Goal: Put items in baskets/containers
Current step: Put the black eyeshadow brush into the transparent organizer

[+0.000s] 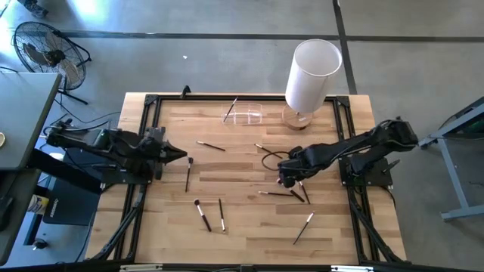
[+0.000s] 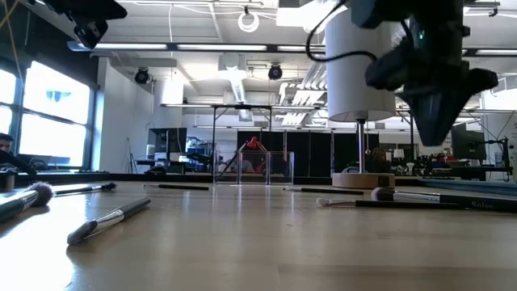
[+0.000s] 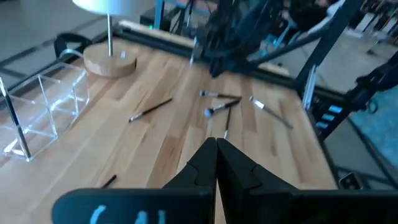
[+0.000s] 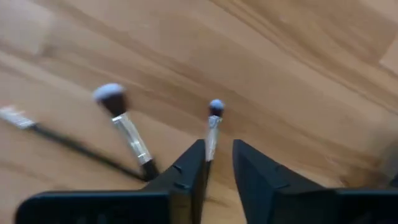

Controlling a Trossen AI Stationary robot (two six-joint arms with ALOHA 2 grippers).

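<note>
Several thin makeup brushes lie flat on the wooden table: one mid-table, one near my left gripper, two toward the near edge, one near right. A cluster lies under my right gripper. The clear plastic container stands at the far edge, a brush leaning in it. In the right wrist view my right gripper is open above a small-tipped brush, beside a larger-tipped one; the low view shows it raised off the table. My left gripper is shut and raised at the left.
A tall white cylinder on a round wooden base stands at the far right, next to the container. A black cable loop lies by my right gripper. Black frame rails run along the table's sides. Bare wood lies mid-table.
</note>
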